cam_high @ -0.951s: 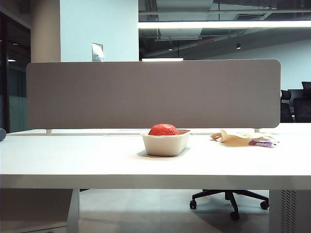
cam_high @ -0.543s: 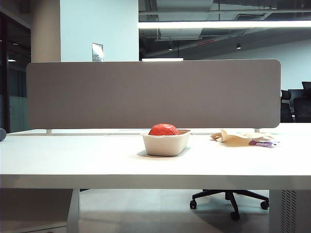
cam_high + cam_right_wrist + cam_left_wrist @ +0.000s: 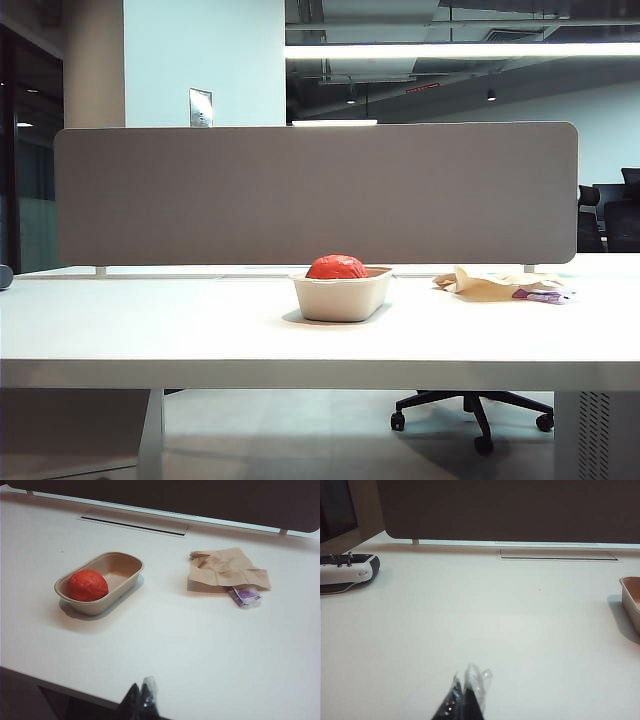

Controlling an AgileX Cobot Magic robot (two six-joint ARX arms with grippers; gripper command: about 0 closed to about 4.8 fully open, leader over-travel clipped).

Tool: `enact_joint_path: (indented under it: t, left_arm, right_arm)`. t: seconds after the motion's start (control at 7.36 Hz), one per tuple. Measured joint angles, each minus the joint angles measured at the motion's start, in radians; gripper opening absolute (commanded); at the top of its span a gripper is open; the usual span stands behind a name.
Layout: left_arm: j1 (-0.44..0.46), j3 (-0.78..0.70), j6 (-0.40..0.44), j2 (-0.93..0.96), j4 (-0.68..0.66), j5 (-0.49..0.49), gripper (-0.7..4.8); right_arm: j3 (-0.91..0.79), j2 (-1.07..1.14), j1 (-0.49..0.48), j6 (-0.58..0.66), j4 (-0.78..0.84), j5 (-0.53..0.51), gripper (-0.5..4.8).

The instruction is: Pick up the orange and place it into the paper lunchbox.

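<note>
The red-orange orange (image 3: pixel 337 267) (image 3: pixel 87 585) lies inside the beige paper lunchbox (image 3: pixel 341 298) (image 3: pixel 125 582) at the middle of the white table. Only one end of the lunchbox (image 3: pixel 631 600) shows in the left wrist view. My left gripper (image 3: pixel 469 682) is shut with nothing in it, over bare table well away from the box. My right gripper (image 3: pixel 141 690) is shut and empty too, back over the table's near edge, far from the orange. Neither gripper shows in the exterior view.
A crumpled tan paper (image 3: pixel 480 284) (image 3: pixel 225 570) with a purple scrap (image 3: pixel 245 596) lies right of the lunchbox. A grey divider panel (image 3: pixel 315 195) stands along the table's back. A white and black device (image 3: pixel 347 570) sits at the far left.
</note>
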Motion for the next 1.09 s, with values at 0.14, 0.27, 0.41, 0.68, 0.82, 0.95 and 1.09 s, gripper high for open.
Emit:
enact_joint_path:
  t: [0.14, 0.27, 0.41, 0.68, 0.82, 0.95, 1.09]
  left_arm:
    - [0.000, 0.000, 0.000, 0.000, 0.000, 0.000, -0.01]
    - [0.000, 0.000, 0.000, 0.000, 0.000, 0.000, -0.02]
    - [0.000, 0.000, 0.000, 0.000, -0.001, 0.000, -0.02]
    - [0.000, 0.000, 0.000, 0.000, -0.001, 0.000, -0.01]
    - [0.000, 0.000, 0.000, 0.000, -0.001, 0.000, -0.02]
    - [0.000, 0.000, 0.000, 0.000, 0.000, 0.000, -0.02]
    - [0.000, 0.000, 0.000, 0.000, -0.004, 0.000, -0.01]
  right_arm:
    - [-0.037, -0.025, -0.019, 0.000, 0.047, -0.001, -0.01]
    - [-0.120, -0.062, -0.101, 0.000, 0.111, -0.003, -0.01]
    - [-0.254, -0.100, -0.264, 0.000, 0.214, -0.116, 0.00]
    - [-0.319, -0.111, -0.363, 0.000, 0.263, -0.240, -0.01]
    - [-0.372, -0.174, -0.434, 0.000, 0.298, -0.259, 0.00]
    - [-0.456, -0.350, -0.527, 0.000, 0.332, -0.262, 0.00]
    - [-0.494, -0.353, -0.531, -0.002, 0.338, -0.283, -0.01]
